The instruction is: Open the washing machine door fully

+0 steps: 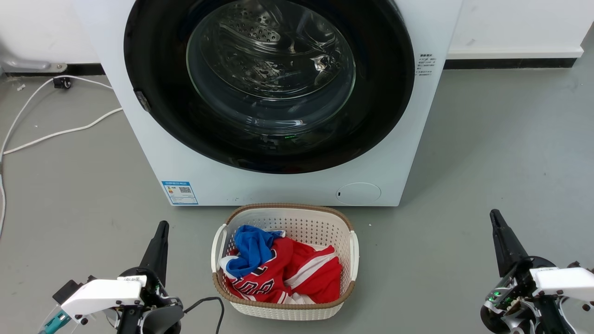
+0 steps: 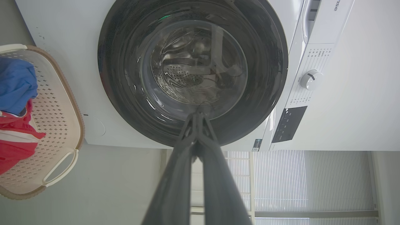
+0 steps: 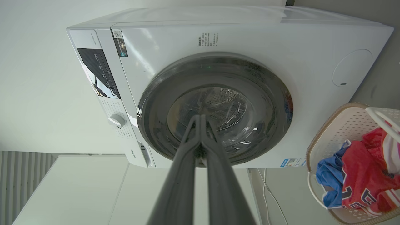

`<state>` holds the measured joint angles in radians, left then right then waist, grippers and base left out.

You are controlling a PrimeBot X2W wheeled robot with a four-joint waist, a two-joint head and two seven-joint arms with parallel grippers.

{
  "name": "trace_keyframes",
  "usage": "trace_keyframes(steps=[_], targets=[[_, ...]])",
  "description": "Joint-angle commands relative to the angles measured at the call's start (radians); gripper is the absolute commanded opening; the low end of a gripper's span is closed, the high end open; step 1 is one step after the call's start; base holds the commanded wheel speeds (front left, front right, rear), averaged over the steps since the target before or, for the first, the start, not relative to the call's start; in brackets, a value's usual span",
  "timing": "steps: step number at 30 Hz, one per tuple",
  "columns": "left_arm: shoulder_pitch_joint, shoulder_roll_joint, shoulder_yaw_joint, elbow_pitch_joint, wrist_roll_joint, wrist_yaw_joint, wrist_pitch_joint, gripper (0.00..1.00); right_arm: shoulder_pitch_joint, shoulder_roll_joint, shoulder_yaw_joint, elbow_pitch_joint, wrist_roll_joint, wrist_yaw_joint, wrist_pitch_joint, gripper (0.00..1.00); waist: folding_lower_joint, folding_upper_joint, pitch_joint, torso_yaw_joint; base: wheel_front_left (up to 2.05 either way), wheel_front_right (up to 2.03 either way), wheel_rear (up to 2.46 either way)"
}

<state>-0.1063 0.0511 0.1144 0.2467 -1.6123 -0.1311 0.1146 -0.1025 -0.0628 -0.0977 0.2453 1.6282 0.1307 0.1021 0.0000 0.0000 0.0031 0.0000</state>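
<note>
At seven and five o'clock, nearest: left jaws and right jaws, each clenched tip to tip, well apart from all else. Just beyond, at six o'clock on the grey floor (image 1: 464,162): white laundry basket (image 1: 306,227) holding red and blue clothes (image 1: 297,273), just before the washing machine (image 1: 278,188). Farthest, at twelve o'clock: washing machine door (image 1: 380,93), glossy black round a clear glass bowl. Sits closed flat against the white front.

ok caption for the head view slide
Closed washing machine door; left gripper and right gripper shut, flanking a laundry basket of red and blue clothes.
</note>
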Motion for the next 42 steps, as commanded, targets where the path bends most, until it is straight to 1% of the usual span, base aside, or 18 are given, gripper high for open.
trace_keyframes(steps=[1,23,24,28,33,37,42], targets=[[-0.006,-0.002,0.002,-0.001,-0.001,-0.003,0.003,0.0,-0.011,0.002,-0.002,0.001,-0.006,0.0,0.003,0.0,0.0,0.0,0.0,0.0,0.0,0.0,0.0],[-0.006,-0.002,0.002,-0.001,-0.001,-0.003,0.002,0.0,-0.011,0.005,-0.006,0.001,-0.01,0.0,0.006,0.0,0.0,0.0,0.0,0.0,0.0,0.0,0.0],[-0.006,-0.002,0.002,-0.001,-0.001,-0.003,0.003,1.0,-0.011,0.006,-0.006,0.001,-0.01,0.0,0.006,1.0,0.0,0.0,0.0,0.0,0.0,0.0,0.0],[0.023,-0.002,-0.006,0.026,0.0,0.0,-0.003,1.0,0.024,0.006,-0.003,0.027,-0.004,0.0,0.002,1.0,0.0,0.0,0.0,0.0,0.0,0.0,0.0],[0.027,-0.002,-0.011,0.014,0.03,0.0,-0.029,1.0,0.031,0.006,-0.008,0.017,-0.046,0.0,-0.024,1.0,0.0,0.0,0.001,0.0,0.0,0.0,0.0],[0.025,-0.002,-0.008,-0.002,0.095,0.004,-0.049,1.0,0.036,0.006,-0.015,-0.004,-0.128,0.0,-0.043,1.0,0.0,0.0,0.002,0.0,0.0,0.0,0.0],[0.026,-0.002,-0.018,-0.041,0.208,0.023,-0.073,1.0,0.042,0.007,-0.016,-0.047,-0.245,0.0,-0.066,1.0,0.0,0.0,0.003,0.001,0.0,0.0,0.0]])
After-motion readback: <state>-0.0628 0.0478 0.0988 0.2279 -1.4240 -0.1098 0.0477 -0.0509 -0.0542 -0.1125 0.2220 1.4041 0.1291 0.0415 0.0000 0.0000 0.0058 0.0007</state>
